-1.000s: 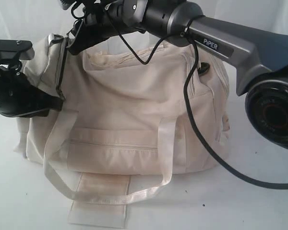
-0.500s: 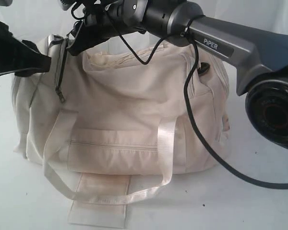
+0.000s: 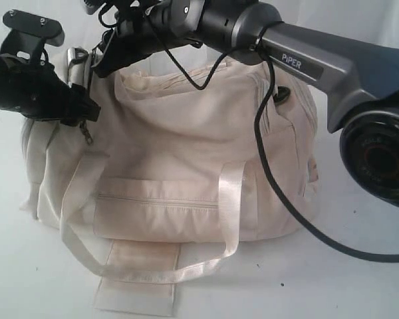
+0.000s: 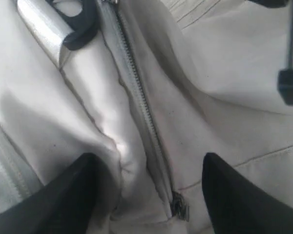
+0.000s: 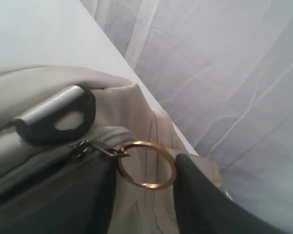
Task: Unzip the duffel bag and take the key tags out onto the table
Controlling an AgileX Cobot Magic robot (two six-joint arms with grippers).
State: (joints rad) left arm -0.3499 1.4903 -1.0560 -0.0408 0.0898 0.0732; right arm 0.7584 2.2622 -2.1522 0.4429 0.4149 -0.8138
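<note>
Behind right arm (image 3: 306, 63), duffel bag (image 3: 179, 146) top

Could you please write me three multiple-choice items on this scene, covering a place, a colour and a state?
1. Where is the ring pull?
A. on the table
B. between the right gripper's jaws
C. on the front pocket

2. What colour is the ring pull?
A. gold
B. black
C. red

3. How do the left gripper's jaws stand?
A. shut on a strap
B. shut on the ring pull
C. open

Key: 1 B, the right wrist view shows the ring with a jaw on either side. 2 A, it gleams gold against the cream duffel bag. 3 C, the jaws stand wide apart over the bag's zipper.
</note>
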